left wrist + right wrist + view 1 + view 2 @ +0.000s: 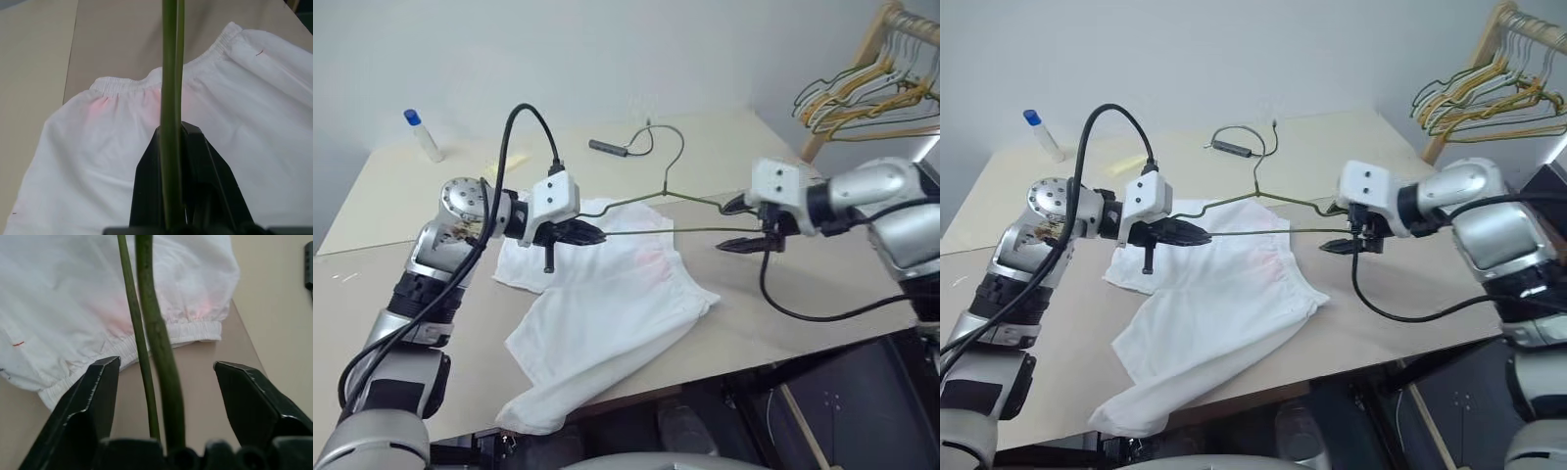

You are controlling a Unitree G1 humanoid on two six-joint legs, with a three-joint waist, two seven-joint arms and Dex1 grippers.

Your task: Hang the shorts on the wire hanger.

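We are holding the wire hanger [658, 211] level above the shorts [607, 304], which are lying flat on the table [803, 294] with one leg drooping over its near edge, so nothing is hung yet and the threading is all left to do. Our left gripper [587, 233] is clamping one end of the hanger, reaching in from the left. Our right gripper [747, 225] is reaching in from the right, its fingers [93, 396] spread around the other end, not pinching it.
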